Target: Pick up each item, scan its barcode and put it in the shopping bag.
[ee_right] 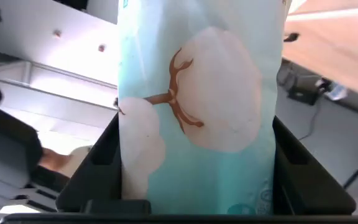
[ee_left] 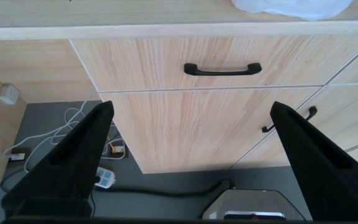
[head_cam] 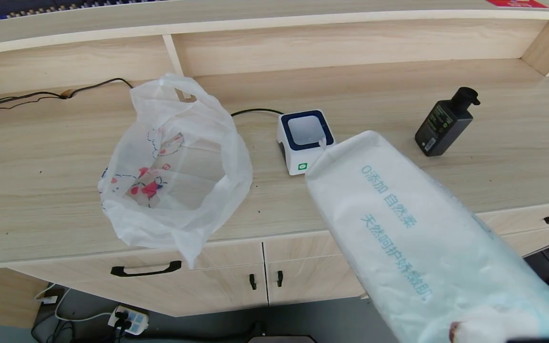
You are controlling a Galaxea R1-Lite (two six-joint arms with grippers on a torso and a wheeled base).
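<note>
Head view
Shopping bag: left of centre in the frame, on the wooden counter; white, translucent, red print, mouth gaping upward.
Scanner: centre of the frame, just right of the bag; white box with a dark-rimmed window facing up.
Soft pack: lower right of the frame, held up off the counter and tilted; far end over the scanner's near corner, contact impossible to judge.
Black bottle: upper right of the frame, on the counter, well apart from the scanner.

Left wrist view
Left gripper: fingers spread wide, nothing between them; hanging low in front of the cabinet.
Drawer handle: black, on the wooden drawer front beyond the fingers.

Right wrist view
Right gripper: clamped on the soft pack, one dark finger on each side.
Pack face: pale teal with a cotton-boll picture; probably cotton tissues, hard to say for sure.
</note>
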